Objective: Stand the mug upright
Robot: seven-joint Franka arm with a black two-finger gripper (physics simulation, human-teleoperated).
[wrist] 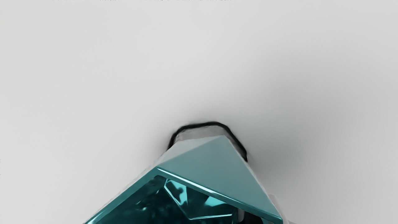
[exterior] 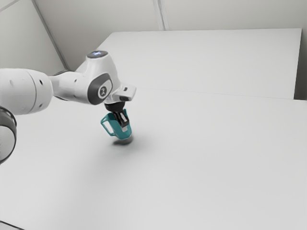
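Teal, glossy, kinda angular mug (exterior: 118, 132), sitting tilted low at the surface (exterior: 201, 163), wall clamped in the tool (exterior: 124, 127). Exterior view gets you the handle (exterior: 105, 126); wrist view peers into the shiny faceted inside (wrist: 140, 208).

Exterior view: set back at side of arm (exterior: 67, 86), above desk (exterior: 192, 167), facing down and across toward walls (exterior: 124, 17). Wrist view: mounted on arm, much nearer, facing down past mug's (exterior: 123, 132) rim. Both shared mug and desk surface around it.
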